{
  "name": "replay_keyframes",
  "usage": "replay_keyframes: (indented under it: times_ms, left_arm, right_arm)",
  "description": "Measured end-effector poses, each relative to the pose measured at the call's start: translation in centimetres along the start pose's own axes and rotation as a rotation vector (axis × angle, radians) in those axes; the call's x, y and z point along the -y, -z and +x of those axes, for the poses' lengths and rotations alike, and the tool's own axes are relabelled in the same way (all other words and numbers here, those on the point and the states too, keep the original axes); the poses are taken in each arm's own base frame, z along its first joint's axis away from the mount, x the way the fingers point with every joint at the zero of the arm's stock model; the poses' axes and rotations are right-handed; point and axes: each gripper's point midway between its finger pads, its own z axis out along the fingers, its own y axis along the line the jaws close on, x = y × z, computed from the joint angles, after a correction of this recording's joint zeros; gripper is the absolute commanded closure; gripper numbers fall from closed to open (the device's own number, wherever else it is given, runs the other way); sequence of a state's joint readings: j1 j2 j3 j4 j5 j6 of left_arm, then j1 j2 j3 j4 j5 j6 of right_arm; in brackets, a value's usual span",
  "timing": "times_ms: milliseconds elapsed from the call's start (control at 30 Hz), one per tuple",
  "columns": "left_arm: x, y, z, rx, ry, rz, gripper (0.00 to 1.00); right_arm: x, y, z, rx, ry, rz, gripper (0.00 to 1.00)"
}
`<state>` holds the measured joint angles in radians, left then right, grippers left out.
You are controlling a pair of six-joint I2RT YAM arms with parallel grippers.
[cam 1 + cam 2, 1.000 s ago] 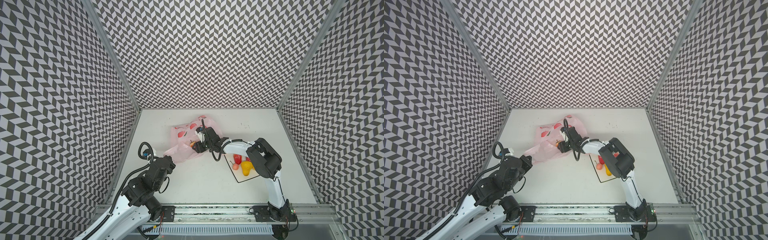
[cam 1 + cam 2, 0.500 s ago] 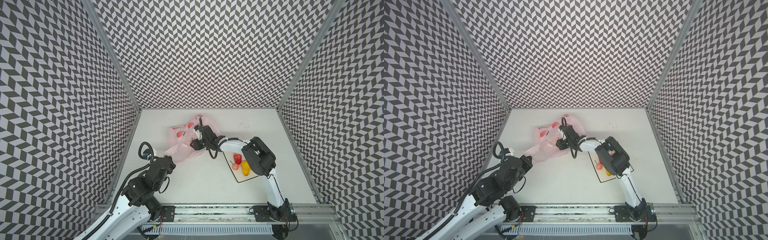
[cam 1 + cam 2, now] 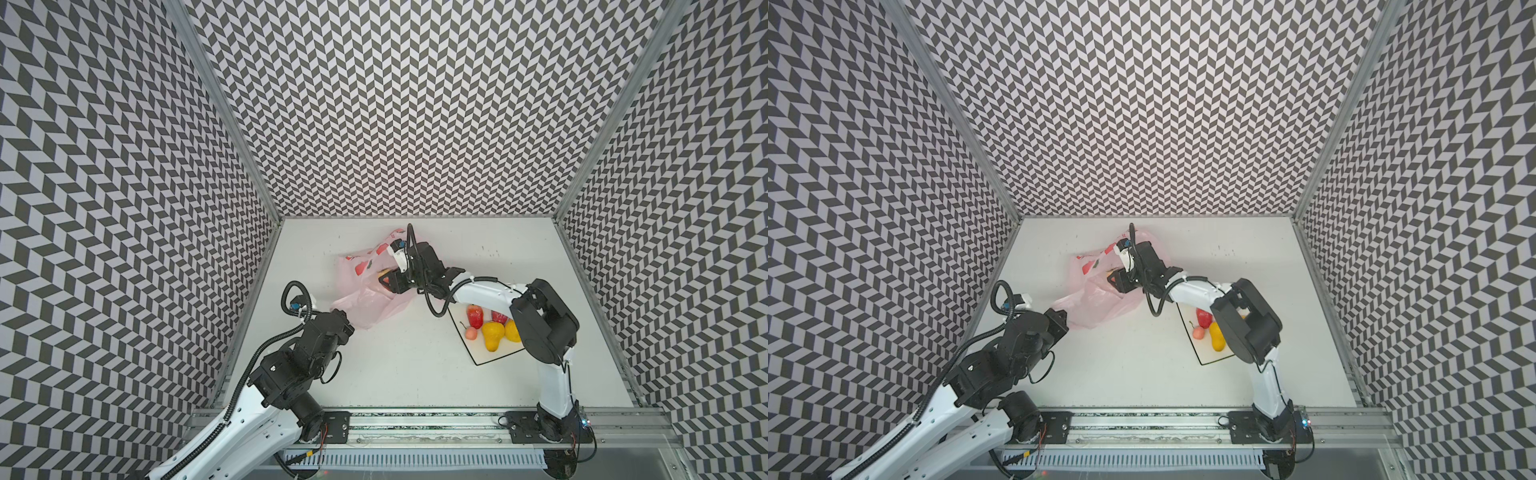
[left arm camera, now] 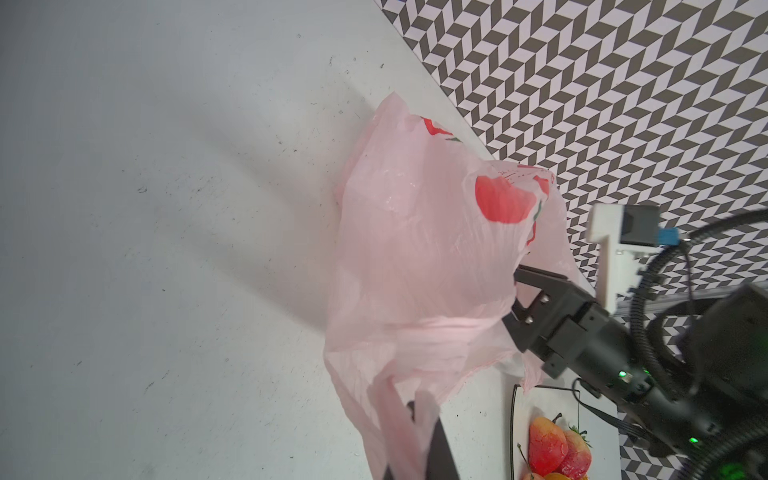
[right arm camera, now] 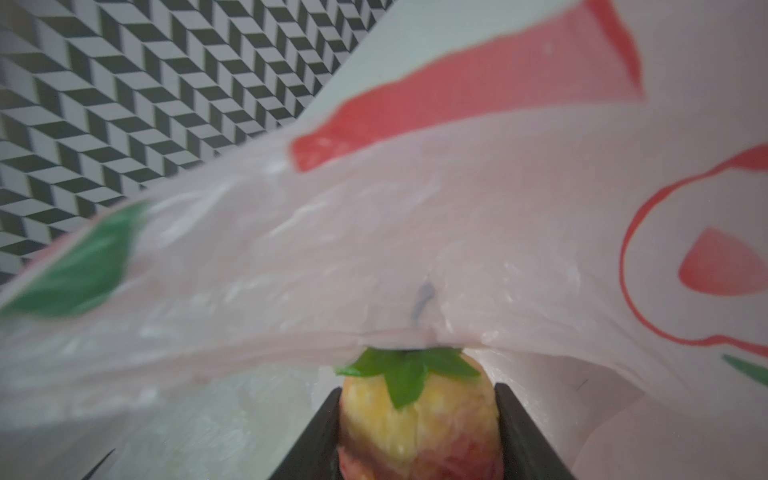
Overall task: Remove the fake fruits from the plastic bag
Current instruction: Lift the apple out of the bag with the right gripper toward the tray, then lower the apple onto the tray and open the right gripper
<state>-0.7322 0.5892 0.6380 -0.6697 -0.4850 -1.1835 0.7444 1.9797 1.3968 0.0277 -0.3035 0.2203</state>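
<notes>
1. The plastic bag [image 3: 365, 299] lay crumpled on the white table [image 3: 407, 382], a little left of centre in both top views. Its pale pink film carried red fruit prints.
2. The left gripper [image 3: 345, 323] reached in from the lower left and was closed tight on a loop of the bag at its nearest corner. In the left wrist view the pink strip was pinched against a dark finger [image 4: 440, 453].
3. The right gripper [image 3: 385, 283] came across from the right of the frame and sat at the bag's mouth, on the bag's upper right side in both top views.
4. In the right wrist view its two black fingers [image 5: 519, 440] were clamped on either side of a fake strawberry [image 5: 415, 419], yellowish above and red below. The green leafy top touched a fold of film over it.
5. In a top view that strawberry showed only as a small orange-red spot at the jaw tips, at the bag's opening.
6. A white sheet [image 3: 486, 358] with a black border lay right of centre, partly under the right arm.
7. On the sheet, outside the bag, sat a red apple, a red strawberry, yellow pears [image 3: 492, 336] and a pink cherry [image 3: 471, 332], bunched close together.
</notes>
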Motion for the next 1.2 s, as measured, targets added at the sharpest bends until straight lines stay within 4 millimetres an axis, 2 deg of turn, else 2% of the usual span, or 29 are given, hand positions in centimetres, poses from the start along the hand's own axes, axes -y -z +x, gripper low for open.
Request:
replay_keyframes:
  times_ms: [100, 167, 267, 367, 533, 600, 667, 733, 833, 1000, 1100, 1200]
  left_arm:
    - [0.2, -0.1, 0.0, 0.003, -0.001, 0.005, 1.00]
    - [0.4, -0.1, -0.1, 0.005, 0.000, 0.010, 1.00]
    - [0.6, -0.1, -0.3, 0.011, 0.002, 0.017, 1.00]
    - [0.7, -0.1, -0.4, 0.017, 0.002, 0.020, 1.00]
    - [0.8, -0.1, -0.6, 0.025, 0.007, 0.025, 1.00]
    - [0.8, 0.0, -0.6, 0.026, 0.008, 0.026, 1.00]
    - [0.8, 0.1, -0.6, 0.027, 0.010, 0.030, 1.00]
    - [0.9, 0.2, -0.7, 0.030, 0.014, 0.036, 1.00]
    - [0.8, 0.3, -0.8, 0.032, 0.017, 0.040, 1.00]
    - [0.8, 0.3, -0.8, 0.034, 0.019, 0.038, 1.00]
    - [0.7, 0.4, -0.9, 0.036, 0.021, 0.043, 1.00]
    - [0.7, 0.4, -0.9, 0.036, 0.021, 0.044, 1.00]
  right_arm:
    - [-1.7, 1.4, -1.2, 0.015, 0.047, -0.055, 0.59]
    - [-2.6, 2.3, -1.0, -0.005, 0.069, -0.085, 0.60]
    - [-3.3, 3.8, 0.6, -0.074, 0.087, -0.113, 0.60]
    - [-3.7, 5.7, 3.2, -0.167, 0.089, -0.120, 0.60]
    - [-3.4, 10.5, 8.1, -0.292, 0.060, -0.072, 0.60]
    - [-2.8, 12.6, 8.7, -0.295, 0.036, -0.020, 0.60]
    - [-2.2, 14.7, 8.5, -0.267, 0.007, 0.034, 0.62]
    - [-1.0, 16.9, 7.5, -0.204, -0.039, 0.105, 0.63]
    - [1.9, 19.9, 6.1, -0.101, -0.119, 0.229, 0.62]
    - [9.6, 24.1, 6.7, 0.007, -0.324, 0.500, 0.60]
    - [13.6, 25.4, 7.3, 0.033, -0.413, 0.631, 0.60]
    - [15.7, 24.8, 7.9, 0.023, -0.455, 0.681, 0.61]
